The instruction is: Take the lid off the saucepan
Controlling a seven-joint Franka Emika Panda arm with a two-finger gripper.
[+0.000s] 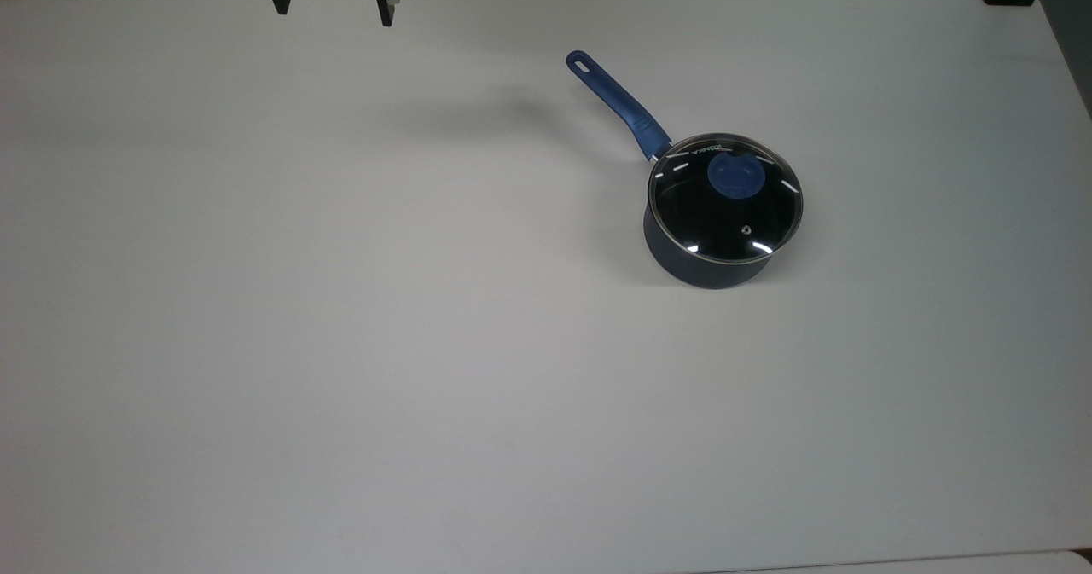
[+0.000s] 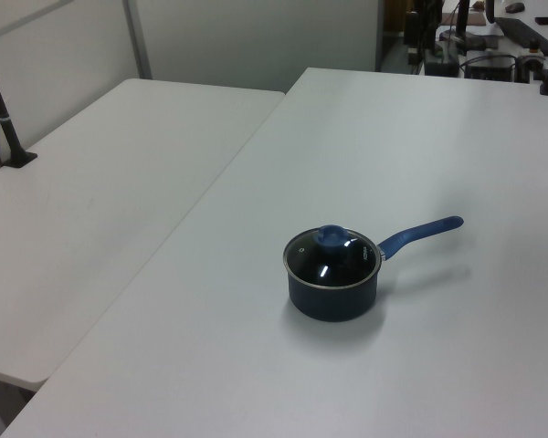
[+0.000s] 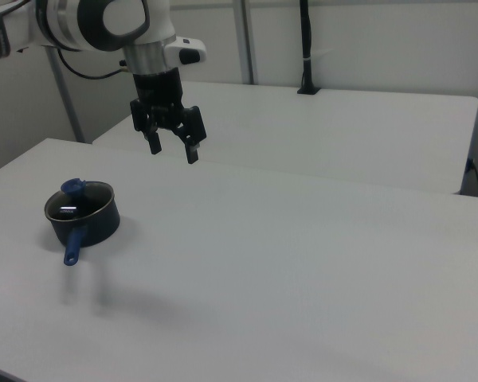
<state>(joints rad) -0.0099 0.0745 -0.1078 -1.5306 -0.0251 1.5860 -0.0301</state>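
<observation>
We see the pan (image 1: pixel 712 250) standing upright on the white worktop (image 1: pixel 341 344), and we take it as our landmark. The lid (image 1: pixel 725 199) sits flat on the pan's rim, closed, blue knob (image 1: pixel 732 175) at its centre. A small vent hole shows in the glass near the knob. The pan's blue handle (image 1: pixel 618 105) sticks out toward the top view's upper left, with a hole at its far end; in the left view the handle (image 2: pixel 420 234) points to the left view's right.

The tool (image 1: pixel 334 7) hangs well apart from the pan, off beyond the handle's end, at the top view's upper edge. In the right view we see the tool (image 3: pixel 174 150) up in the air above the worktop, to the right view's right of the pan (image 3: pixel 83 216), fingers (image 3: pixel 193 151) pointing down and spread apart, gripping nothing. Nothing touches the lid (image 3: pixel 80 200).

A second white table (image 2: pixel 91 182) stands beside the worktop, on the far side from the handle in the left view.
</observation>
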